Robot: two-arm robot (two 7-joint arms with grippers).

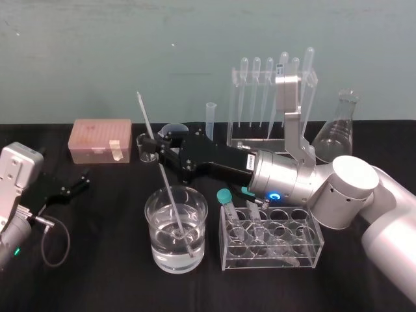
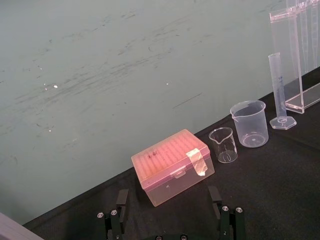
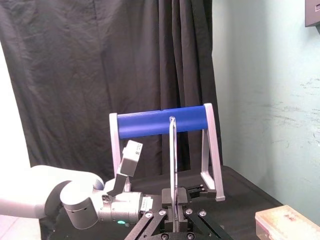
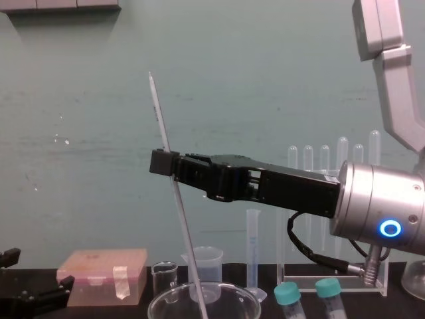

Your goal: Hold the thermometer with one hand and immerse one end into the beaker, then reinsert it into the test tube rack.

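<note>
Dipping the thermometer (image 1: pixel 168 188) into the beaker (image 1: pixel 151 224).
Head view: the right gripper (image 1: pixel 155 145) is clamping the thermometer above the beaker, its lower end sitting in the water (tilted, top leaning left); the test tube rack (image 1: pixel 250 140) is standing just right of the beaker; the left gripper (image 1: pixel 73 184) is resting spread wide at near left. Chest view: the thermometer (image 4: pixel 182 232) is slanting into the beaker's mouth. Right wrist view: fingers (image 3: pixel 182 195) are pinching it.
</note>
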